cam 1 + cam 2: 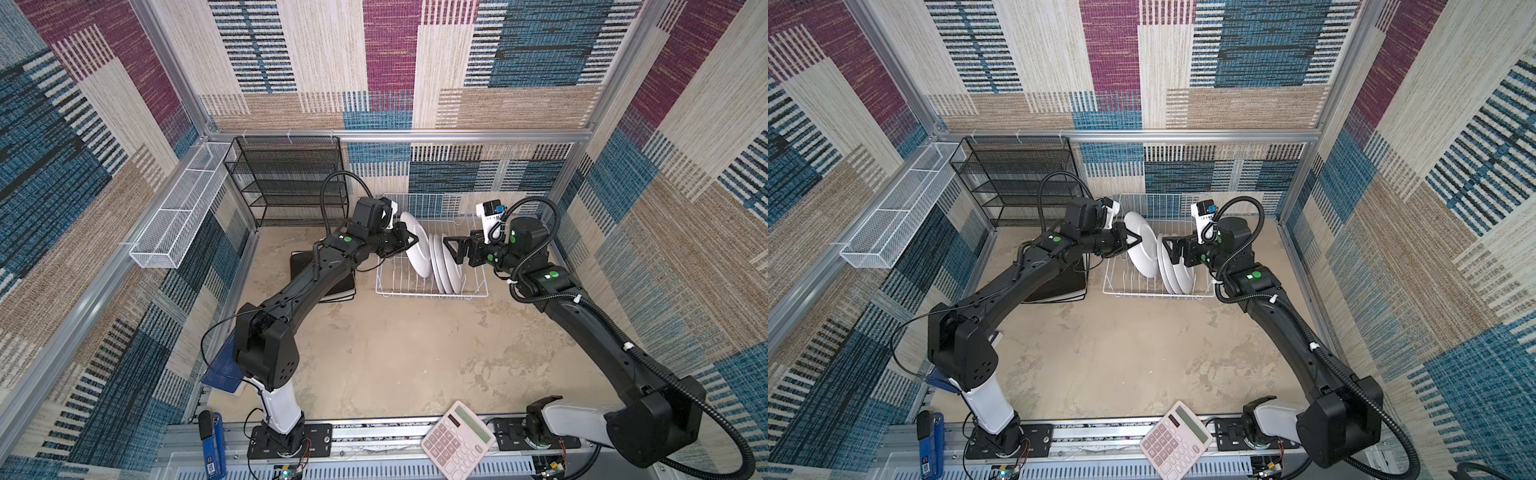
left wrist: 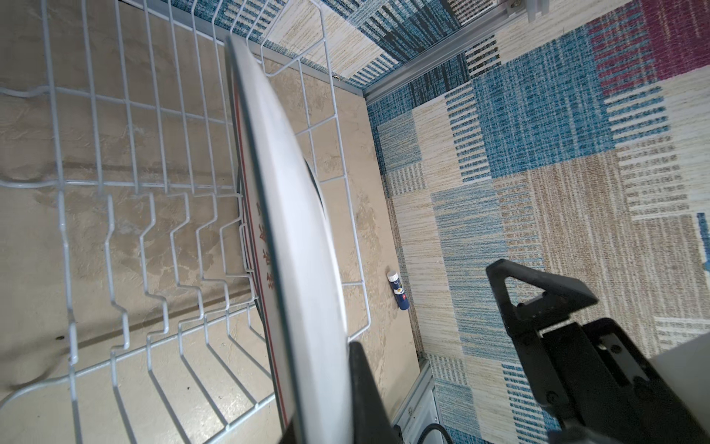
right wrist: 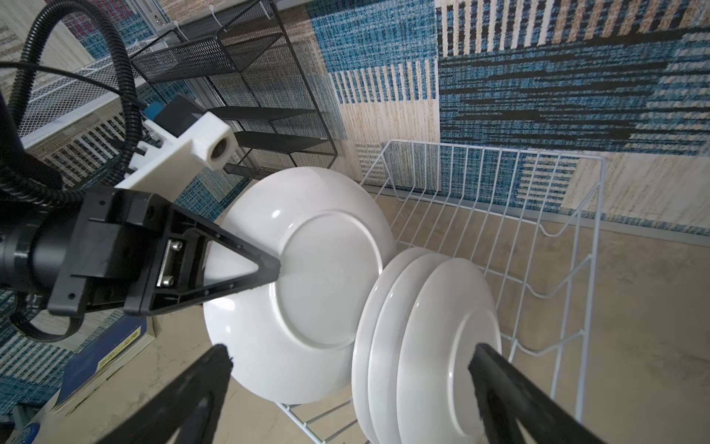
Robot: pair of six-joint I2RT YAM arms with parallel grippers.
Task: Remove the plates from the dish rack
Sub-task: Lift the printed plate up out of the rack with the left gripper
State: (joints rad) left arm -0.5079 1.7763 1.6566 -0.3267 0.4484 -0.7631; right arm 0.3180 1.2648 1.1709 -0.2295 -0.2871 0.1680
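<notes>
My left gripper (image 1: 409, 240) (image 1: 1133, 240) is shut on the rim of a round white plate (image 1: 415, 249) (image 3: 307, 288), which hangs tilted over the left part of the white wire dish rack (image 1: 390, 286) (image 3: 576, 269). Its printed red face shows edge-on in the left wrist view (image 2: 299, 230). Three more round white plates (image 1: 446, 266) (image 3: 422, 346) stand upright in the rack. My right gripper (image 1: 451, 249) (image 3: 349, 365) is open, with its fingers either side of their upper edges. Dark-edged square plates (image 1: 332, 291) lie stacked on the table left of the rack.
A black mesh shelf (image 1: 286, 178) stands at the back left, beside a long white mesh basket (image 1: 178, 216) on the left wall. A calculator (image 1: 457, 438) lies at the front edge. A blue book (image 1: 224, 370) lies by the left arm's base. A small blue bottle (image 2: 397, 292) sits by the wall.
</notes>
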